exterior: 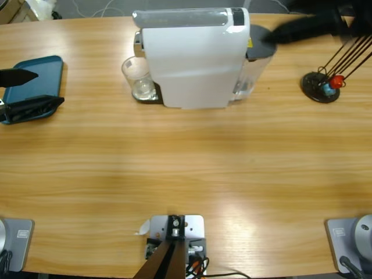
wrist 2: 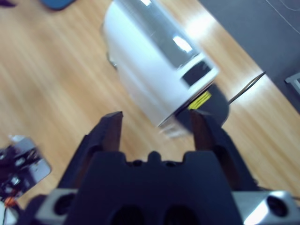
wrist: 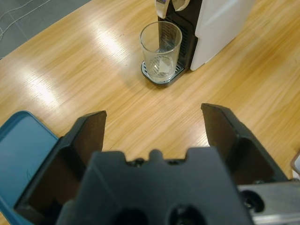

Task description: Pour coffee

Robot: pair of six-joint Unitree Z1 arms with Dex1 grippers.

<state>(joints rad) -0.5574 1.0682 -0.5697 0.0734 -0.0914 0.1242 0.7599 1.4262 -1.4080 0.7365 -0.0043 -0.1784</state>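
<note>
High view: glass [exterior: 138, 78] sits on the coffee machine [exterior: 192, 55] tray, so I judge brewing comes next. Left wrist view: left gripper [wrist: 153, 124] wide, empty, over wooden table [wrist: 93, 70], blue tray [wrist: 23, 154] beside. Right wrist view: right gripper [wrist 2: 157, 126] spread above the machine's rear; it must reach the controls.

Light: bright and even, thrown from overhead | Glare: pale patches are seen on the wooden table [exterior: 232, 174] in all views, and a highlight on the coffee machine [wrist 2: 154, 70] | Shadows: soft and short | Blur: motion smear is shown throughout the right wrist view | Focus: the left gripper [wrist: 152, 136] is rendered soft.
</note>
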